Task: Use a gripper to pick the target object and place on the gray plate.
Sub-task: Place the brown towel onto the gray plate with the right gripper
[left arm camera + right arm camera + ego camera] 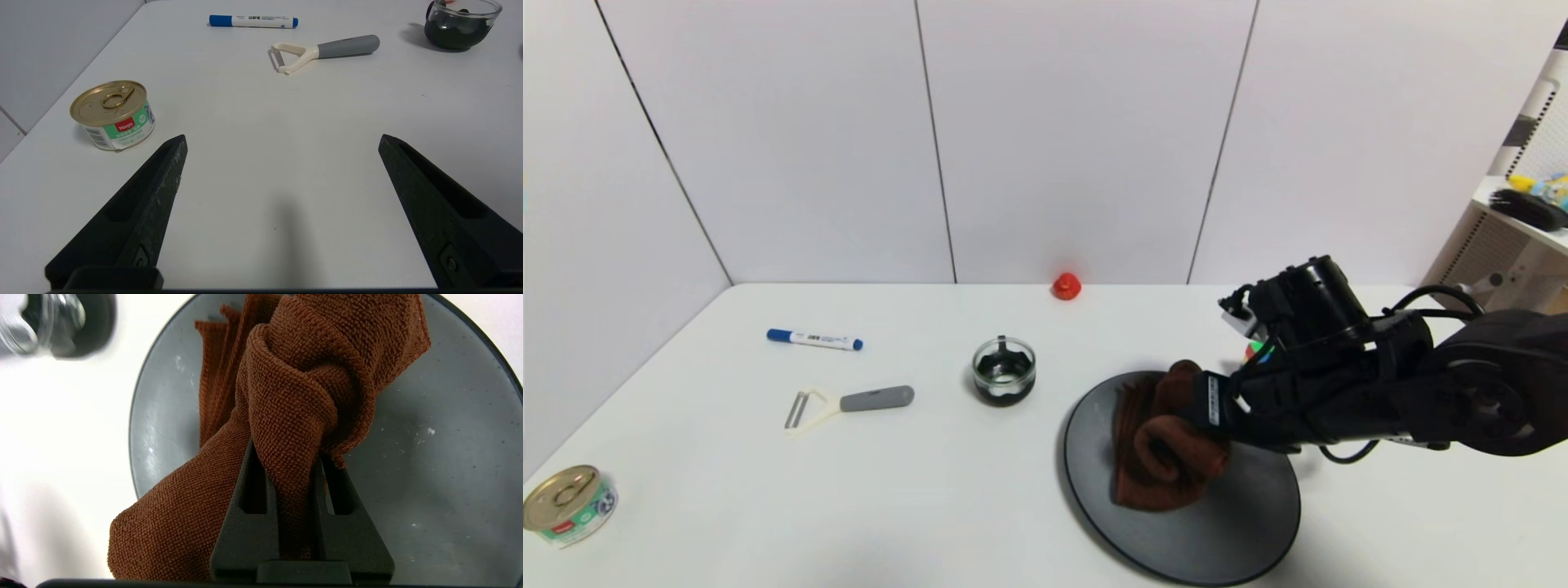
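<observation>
1. towel [286,396]: dark brown terry cloth, bunched in folds, lying on the gray plate [449,477], which is speckled with a dark rim.
2. right gripper [292,465]: fingers nearly closed, pinching a fold of the towel above the plate.
3. left gripper [282,143]: fingers wide apart, holding nothing, above the table [286,122].
4. can [110,114]: red label reads "wanpy"; marker [253,21] print is too small to read.

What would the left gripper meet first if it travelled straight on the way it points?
Probably nothing soon: the open left gripper faces bare table. Farther on, the peeler lies nearest that line, though depth is unclear.
</observation>
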You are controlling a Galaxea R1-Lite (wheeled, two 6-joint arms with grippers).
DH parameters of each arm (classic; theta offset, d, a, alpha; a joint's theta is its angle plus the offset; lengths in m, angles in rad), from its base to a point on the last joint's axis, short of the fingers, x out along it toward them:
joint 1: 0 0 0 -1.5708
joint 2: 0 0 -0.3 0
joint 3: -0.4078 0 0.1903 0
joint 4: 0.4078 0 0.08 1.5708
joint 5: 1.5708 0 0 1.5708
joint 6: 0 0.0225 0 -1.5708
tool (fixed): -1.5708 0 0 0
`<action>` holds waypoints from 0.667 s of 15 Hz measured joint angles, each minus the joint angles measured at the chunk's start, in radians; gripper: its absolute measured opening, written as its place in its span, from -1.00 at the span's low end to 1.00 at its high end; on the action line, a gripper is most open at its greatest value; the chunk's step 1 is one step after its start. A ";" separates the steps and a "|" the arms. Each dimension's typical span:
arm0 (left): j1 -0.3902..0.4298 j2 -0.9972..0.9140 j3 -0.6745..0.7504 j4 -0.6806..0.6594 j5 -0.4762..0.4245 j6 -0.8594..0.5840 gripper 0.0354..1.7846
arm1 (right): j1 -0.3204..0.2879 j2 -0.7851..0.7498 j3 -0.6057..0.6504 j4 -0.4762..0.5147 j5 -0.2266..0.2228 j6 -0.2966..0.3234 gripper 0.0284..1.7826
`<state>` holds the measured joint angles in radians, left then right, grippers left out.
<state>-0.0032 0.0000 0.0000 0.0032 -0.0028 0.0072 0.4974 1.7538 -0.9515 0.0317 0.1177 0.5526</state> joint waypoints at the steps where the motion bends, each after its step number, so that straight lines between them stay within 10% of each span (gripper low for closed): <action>1: 0.000 0.000 0.000 0.000 0.000 0.000 0.89 | -0.001 -0.007 0.018 0.000 0.000 -0.026 -0.75; 10: 0.000 0.000 0.000 0.000 0.000 0.000 0.89 | -0.001 -0.024 0.068 -0.013 -0.011 -0.108 -0.75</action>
<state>-0.0032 0.0000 0.0000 0.0032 -0.0028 0.0070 0.4964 1.7298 -0.8836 0.0187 0.1062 0.4449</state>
